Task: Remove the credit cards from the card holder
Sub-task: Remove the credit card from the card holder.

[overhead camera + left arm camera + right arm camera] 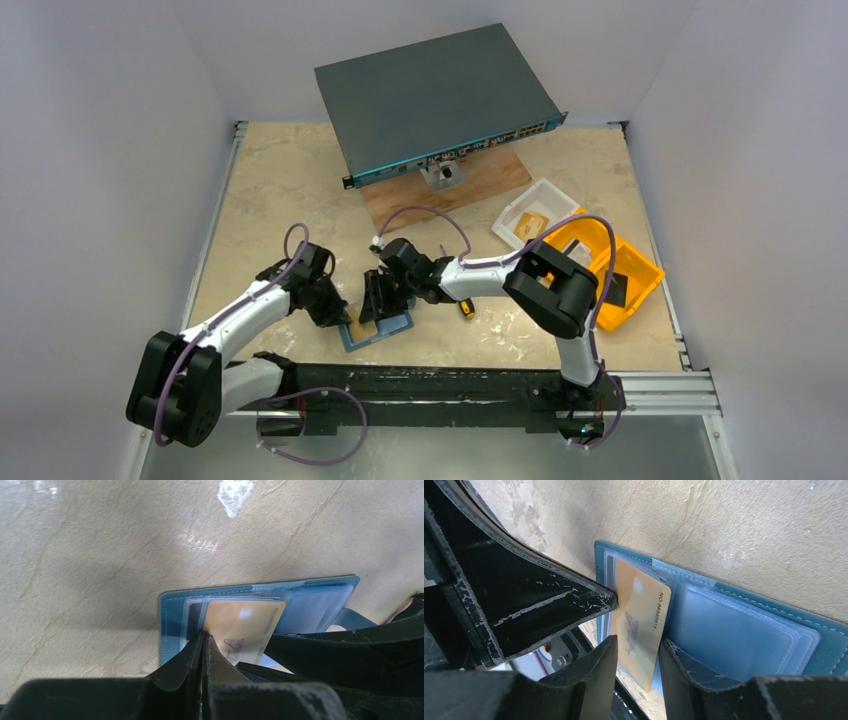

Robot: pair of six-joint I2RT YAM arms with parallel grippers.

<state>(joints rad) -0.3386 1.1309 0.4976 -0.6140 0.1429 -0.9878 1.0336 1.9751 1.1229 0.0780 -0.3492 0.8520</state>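
Observation:
The teal card holder lies open on the table, its pale blue sleeves facing up. A gold credit card sticks partway out of its sleeve in the left half. My left gripper is shut with nothing between its fingers. Its closed tip touches the card's left edge. My right gripper stands open over the holder, with the card running between its fingers. Its right finger rests on the sleeves. In the top view both grippers meet at the holder.
A large dark grey-teal network switch box sits at the back on a wooden board. A white tray and an orange bin stand to the right. A small yellow-black object lies by the right arm. A black rail runs along the near edge.

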